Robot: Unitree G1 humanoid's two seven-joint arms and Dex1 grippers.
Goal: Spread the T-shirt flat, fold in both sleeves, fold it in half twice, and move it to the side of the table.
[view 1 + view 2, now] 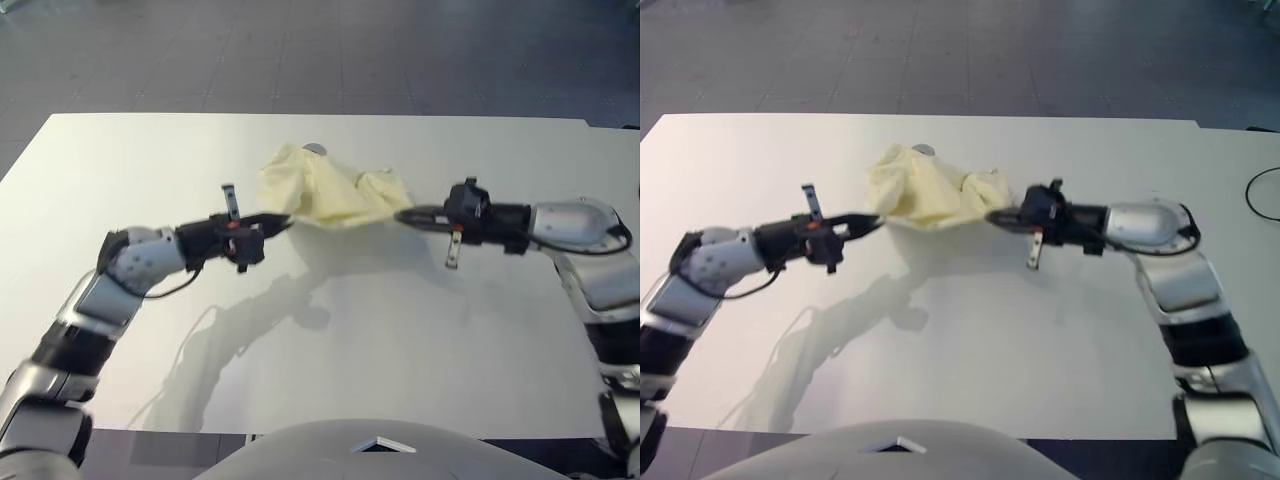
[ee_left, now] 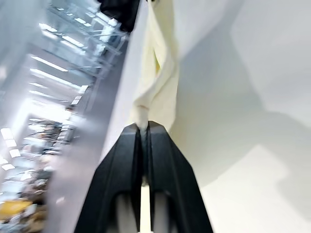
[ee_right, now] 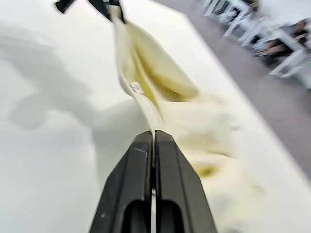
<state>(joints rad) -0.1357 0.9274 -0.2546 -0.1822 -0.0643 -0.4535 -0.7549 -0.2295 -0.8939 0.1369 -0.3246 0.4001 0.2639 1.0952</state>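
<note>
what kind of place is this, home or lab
Likely a lab or open office hall, not a home: a large white table on a grey tiled floor, rows of ceiling strip lights, and white desks farther off.

White table (image 1: 120, 160); dark grey tiled floor (image 1: 300, 50) beyond; bright ceiling strip lights (image 2: 48, 63)

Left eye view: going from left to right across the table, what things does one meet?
left gripper → T-shirt → right gripper
</note>
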